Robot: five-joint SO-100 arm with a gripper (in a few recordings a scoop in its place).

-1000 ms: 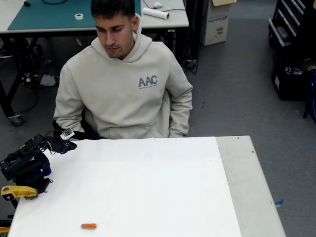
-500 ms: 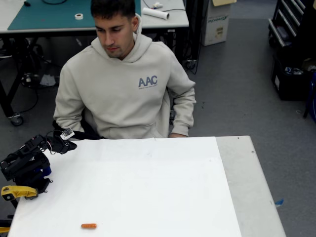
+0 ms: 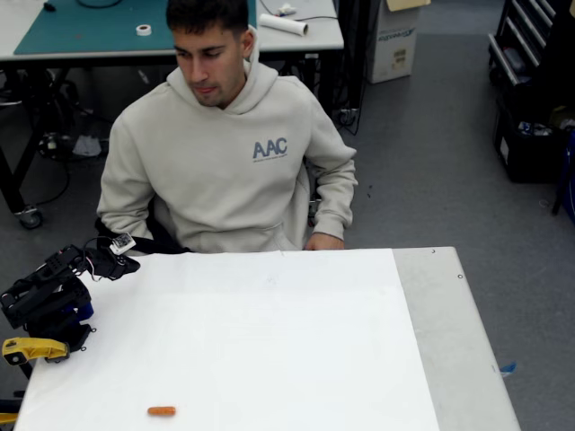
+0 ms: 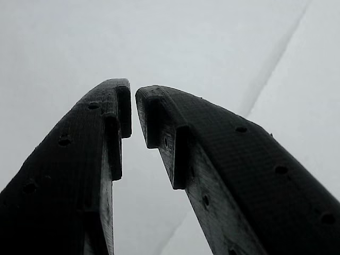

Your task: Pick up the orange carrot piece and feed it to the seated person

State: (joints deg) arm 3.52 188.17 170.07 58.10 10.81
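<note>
The orange carrot piece [image 3: 162, 411] lies flat on the white table [image 3: 296, 341] near its front left edge. The arm sits folded at the table's left edge, and my gripper [image 3: 128, 265] points toward the table's far left corner, well away from the carrot. In the wrist view the two black fingers [image 4: 106, 138] nearly meet at their tips around my gripper [image 4: 133, 110], with nothing between them and only white surface behind. The seated person [image 3: 229, 153] in a beige hoodie sits behind the table's far edge, looking down.
A yellow part [image 3: 31, 348] of the arm's base sticks out at the left edge. The person's hand [image 3: 323, 241] rests at the table's far edge. A grey strip of tabletop [image 3: 458, 350] runs along the right side.
The person's arm on the right of the fixed view has shifted and the hand now shows at the table's far edge. The arm and the carrot have not moved.
</note>
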